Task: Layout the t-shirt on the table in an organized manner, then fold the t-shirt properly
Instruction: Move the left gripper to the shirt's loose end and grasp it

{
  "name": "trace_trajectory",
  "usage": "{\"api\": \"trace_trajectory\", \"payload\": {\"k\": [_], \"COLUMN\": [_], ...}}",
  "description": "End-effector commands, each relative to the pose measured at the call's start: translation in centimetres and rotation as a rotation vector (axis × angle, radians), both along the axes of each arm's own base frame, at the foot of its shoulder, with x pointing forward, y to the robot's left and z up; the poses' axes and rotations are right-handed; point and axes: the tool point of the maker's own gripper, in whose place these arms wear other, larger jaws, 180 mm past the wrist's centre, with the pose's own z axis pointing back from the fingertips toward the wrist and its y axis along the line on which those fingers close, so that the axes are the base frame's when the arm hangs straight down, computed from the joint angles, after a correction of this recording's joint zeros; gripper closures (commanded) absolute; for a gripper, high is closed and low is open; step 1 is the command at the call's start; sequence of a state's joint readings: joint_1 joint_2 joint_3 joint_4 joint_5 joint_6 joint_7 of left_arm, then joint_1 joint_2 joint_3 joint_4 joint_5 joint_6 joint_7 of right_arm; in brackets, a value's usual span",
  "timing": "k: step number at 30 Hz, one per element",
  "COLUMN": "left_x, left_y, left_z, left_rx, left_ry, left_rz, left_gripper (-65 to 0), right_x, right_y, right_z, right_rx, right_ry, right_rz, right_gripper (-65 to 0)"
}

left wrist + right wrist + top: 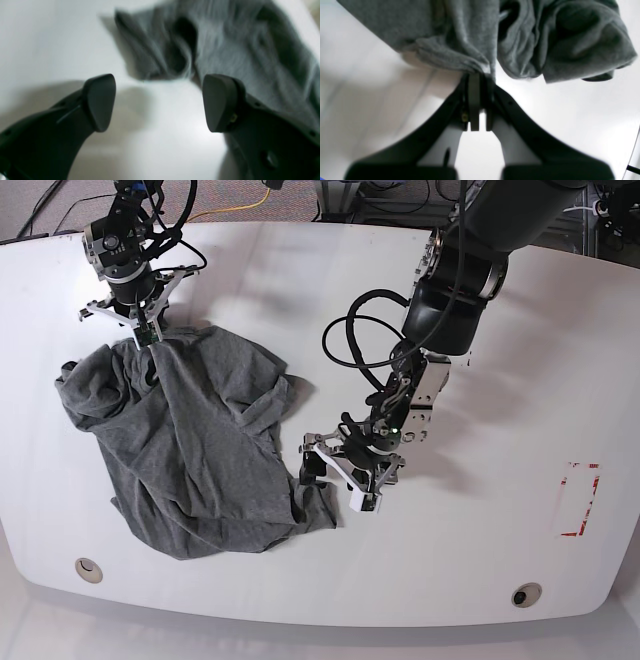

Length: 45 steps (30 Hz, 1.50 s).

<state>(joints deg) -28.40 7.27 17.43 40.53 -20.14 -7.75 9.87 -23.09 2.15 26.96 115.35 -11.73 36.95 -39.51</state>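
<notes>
The grey t-shirt [190, 450] lies crumpled in a heap on the left half of the white table [300, 270]. My right gripper [148, 340] stands at the heap's far edge, shut on a bunched fold of the t-shirt [460, 32]; in the right wrist view the right gripper [477, 80] pinches cloth between closed fingers. My left gripper [335, 478] hovers low at the heap's right edge, open. In the left wrist view the left gripper [160, 100] has only bare table between its fingers, and the t-shirt [225, 45] lies just beyond them, blurred.
A red tape rectangle [578, 500] marks the table's right side. Two round cable holes [88, 569] [526, 594] sit near the front edge. Black cables loop from the left arm [345, 345] over the table's middle.
</notes>
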Motion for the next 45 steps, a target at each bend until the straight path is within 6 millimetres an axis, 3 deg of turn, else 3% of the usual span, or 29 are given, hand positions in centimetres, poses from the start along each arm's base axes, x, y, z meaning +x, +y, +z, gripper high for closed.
{"api": "trace_trajectory", "payload": {"k": [1, 11, 22, 28, 36, 43, 45], "left_x": [1.3, 1.4, 2.5, 2.0, 2.0, 2.2, 3.2], "left_y": [-1.4, -0.5, 2.2, 0.2, -2.9, -3.8, -3.8], "left_z": [2.3, 0.8, 1.0, 1.4, 4.2, 5.2, 6.5], "left_rx": [-0.012, 0.094, 0.182, 0.217, 0.138, 0.033, 0.026], "left_ry": [-0.085, -0.104, -0.105, -0.140, -0.208, -0.197, -0.221], "left_rz": [-0.006, 0.072, 0.211, 0.143, 0.066, 0.032, 0.032], "left_gripper": [-51.1, -51.1, -51.1, -51.1, -51.1, -51.1, -51.1], "right_x": [0.5, 0.4, 0.4, 0.4, 0.5, 0.5, 0.5], "right_y": [-0.2, -0.2, -0.2, -0.2, -0.2, -0.3, -0.3], "right_z": [0.9, 0.9, 0.8, 0.8, 0.8, 0.8, 0.8], "right_rx": [-0.005, -0.002, 0.000, -0.001, -0.001, -0.006, -0.006], "right_ry": [-0.036, -0.036, -0.033, -0.033, -0.035, -0.034, -0.034], "right_rz": [0.003, 0.003, 0.002, 0.003, 0.003, 0.003, 0.003], "right_gripper": [0.0, 0.0, 0.0, 0.0, 0.0, 0.0, 0.0]}}
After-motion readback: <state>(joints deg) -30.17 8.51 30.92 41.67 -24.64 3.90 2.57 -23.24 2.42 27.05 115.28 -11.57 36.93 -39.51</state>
